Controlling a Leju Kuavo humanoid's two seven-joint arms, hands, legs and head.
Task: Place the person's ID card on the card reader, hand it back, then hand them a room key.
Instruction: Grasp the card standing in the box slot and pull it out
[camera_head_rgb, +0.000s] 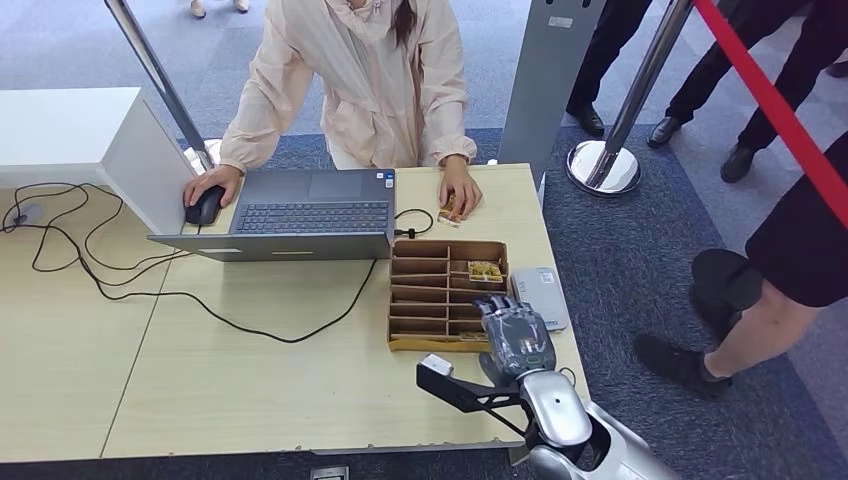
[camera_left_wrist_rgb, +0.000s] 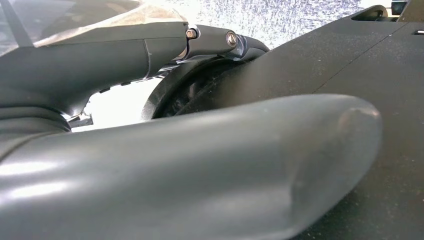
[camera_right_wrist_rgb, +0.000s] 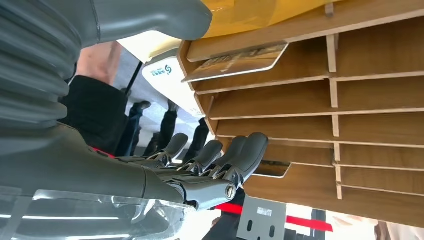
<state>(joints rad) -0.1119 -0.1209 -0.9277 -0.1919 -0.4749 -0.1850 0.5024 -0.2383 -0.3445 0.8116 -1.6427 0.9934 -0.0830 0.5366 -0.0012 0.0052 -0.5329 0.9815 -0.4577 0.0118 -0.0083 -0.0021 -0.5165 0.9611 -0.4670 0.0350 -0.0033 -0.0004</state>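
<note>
Hovering over the near right corner of the wooden card organizer (camera_head_rgb: 447, 292), the right hand (camera_head_rgb: 514, 336) is holding nothing, its fingers (camera_right_wrist_rgb: 235, 159) lying loosely extended and slightly apart against the tray's slotted edge. Just beyond it, a key card (camera_head_rgb: 485, 270) is lying flat in a far right-hand slot, and the grey card reader (camera_head_rgb: 540, 296) is sitting beside the tray. Farther off, past the tray's far edge, the person's hand (camera_head_rgb: 460, 190) is resting on the ID card (camera_head_rgb: 449, 209), so the right arm is the nearer one; the left hand (camera_left_wrist_rgb: 190, 165) is gripping nothing.
</note>
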